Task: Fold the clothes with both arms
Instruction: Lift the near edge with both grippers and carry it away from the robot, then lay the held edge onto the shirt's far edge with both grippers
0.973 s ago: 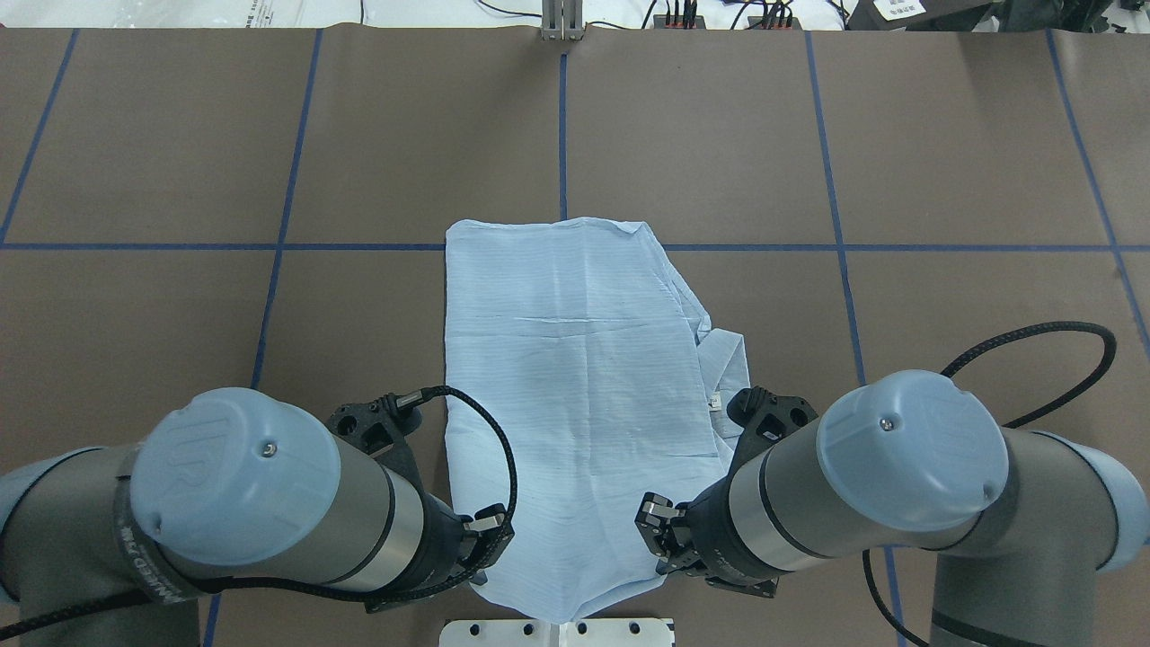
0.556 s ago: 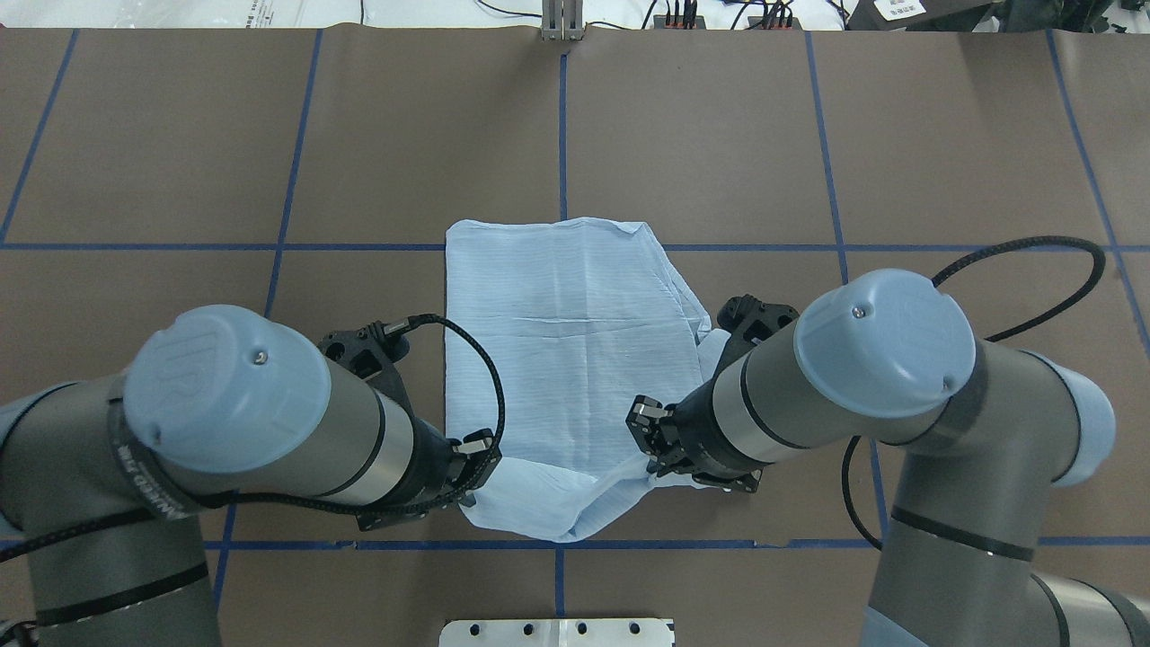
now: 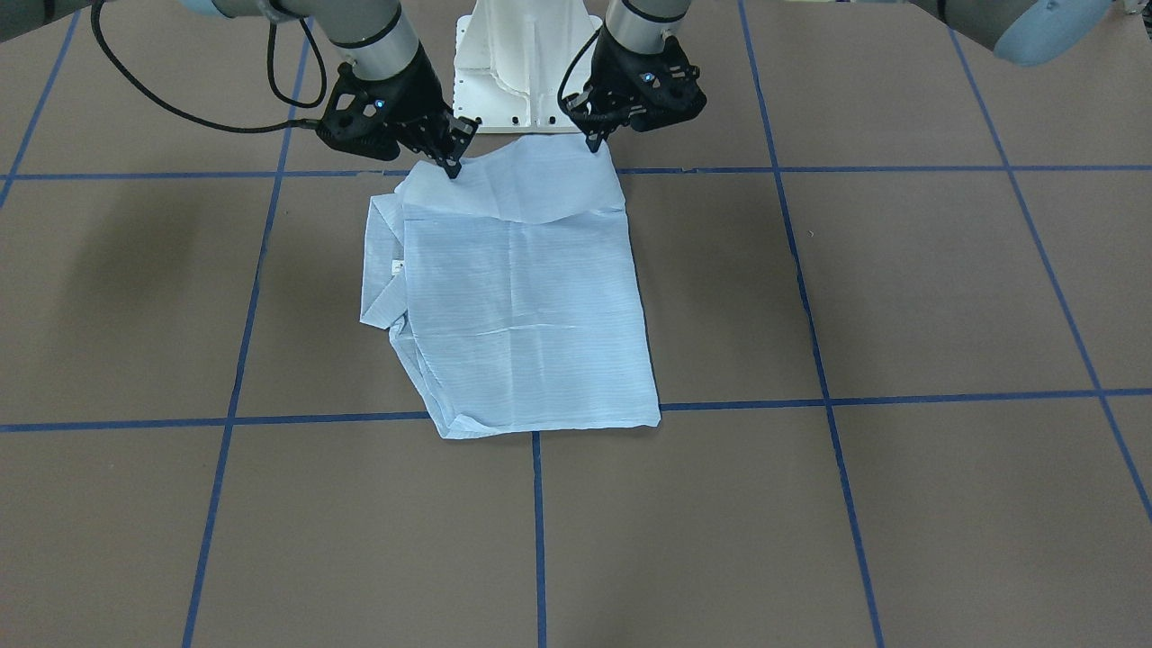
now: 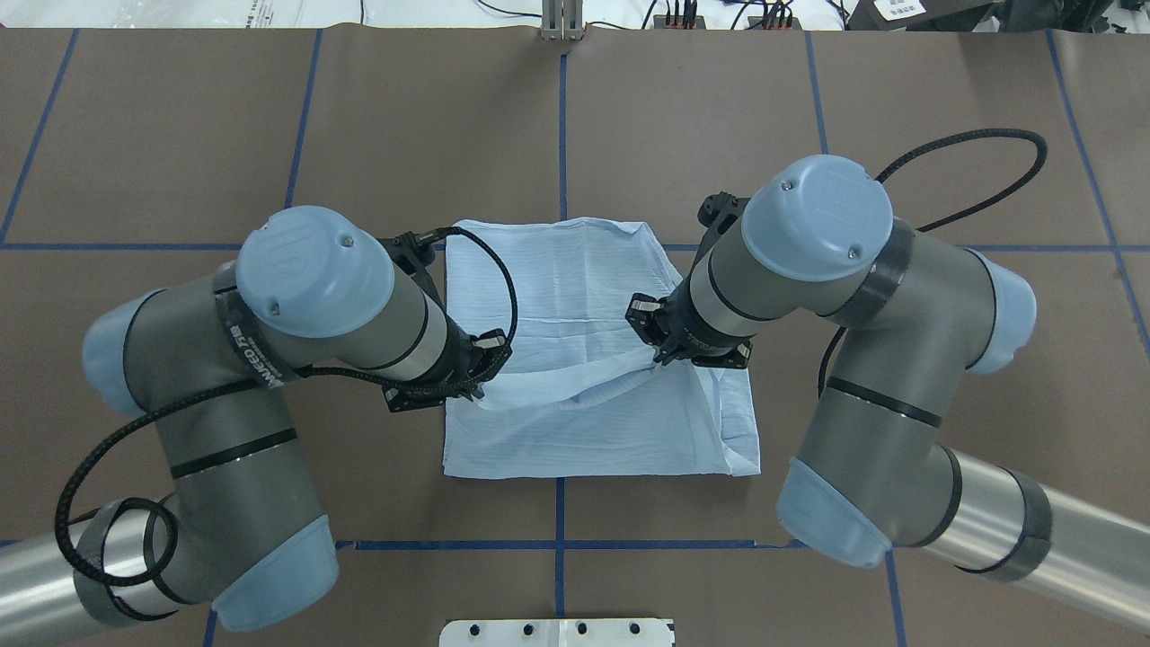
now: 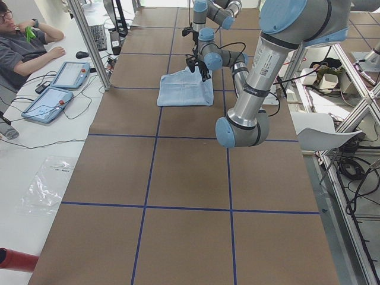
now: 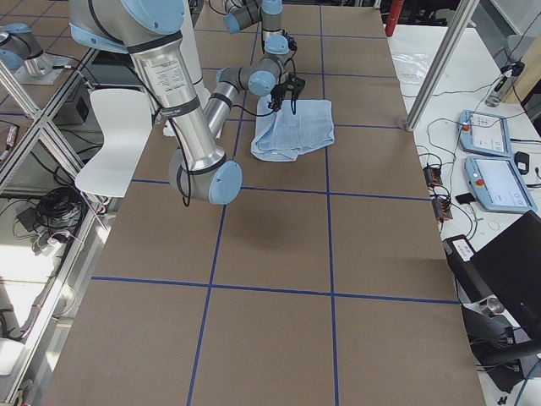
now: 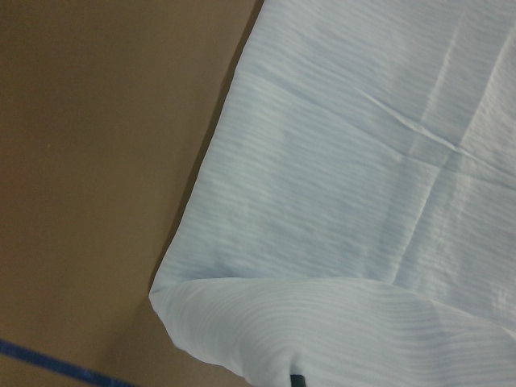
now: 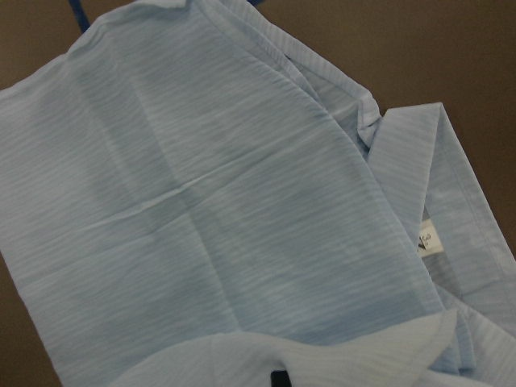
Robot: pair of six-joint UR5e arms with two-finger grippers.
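Nearest the robot, the thin light-blue striped shirt (image 4: 584,270) bends in a soft roll, not yet a crease, on the brown table with blue tape lines (image 4: 180,135). If you carry the lifted hem on too fast, I judge that roll may creep along the table and drag the bottom layer with it.

Just beyond the roll, the hem sags in the middle between the two arms and looks close to the cloth beneath. That slack could touch down first and bunch into a wrinkle, so keep the hem taut. On the robot's right side the collar (image 3: 382,270) with its white neck label (image 3: 396,266) pokes out past the folded body; a skewed lay-down would leave it more exposed.

Farther out, the shirt's far edge lies flat near a tape line. If one arm leads the other, the hem will land crooked against that edge. The fabric is thin, so a hard pull could slide it out of a pinch.

The left arm's black fingers (image 3: 597,137) are pressed together on one hem corner, and the right arm's black fingers (image 3: 449,162) are likewise pinched on the other, both raised off the table.
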